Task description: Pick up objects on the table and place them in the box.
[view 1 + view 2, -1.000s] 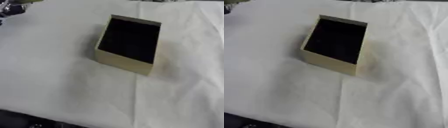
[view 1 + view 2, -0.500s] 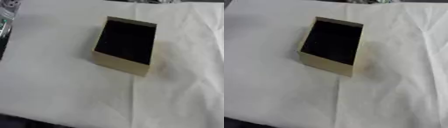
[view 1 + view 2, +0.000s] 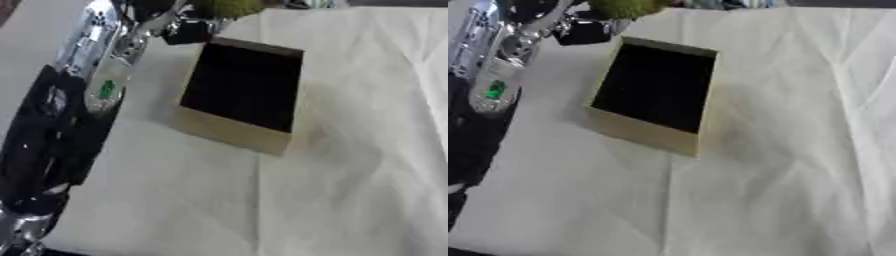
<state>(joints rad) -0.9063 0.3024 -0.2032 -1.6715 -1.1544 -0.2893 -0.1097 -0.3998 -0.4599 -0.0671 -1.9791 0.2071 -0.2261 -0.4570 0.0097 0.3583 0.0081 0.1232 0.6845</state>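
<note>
An open tan cardboard box [image 3: 234,131] with a dark inside stands on the white cloth, a little left of centre. My left arm [image 3: 79,100], black and silver, reaches up along the left side. Its hand [image 3: 179,26] is at the box's far left corner, fingers curled on a round yellow-green object [image 3: 229,7] at the top edge, just beyond the box's far rim. The object is partly cut off by the picture's edge. My right hand does not show.
The white cloth [image 3: 798,150] covers the table, with creases on the right and in front of the box. A few dark and pale things [image 3: 728,4] lie along the far edge.
My left arm has swung in from the upper left corner, bringing the yellow-green object to the box's far rim. The view has shifted; the box has stayed put.
</note>
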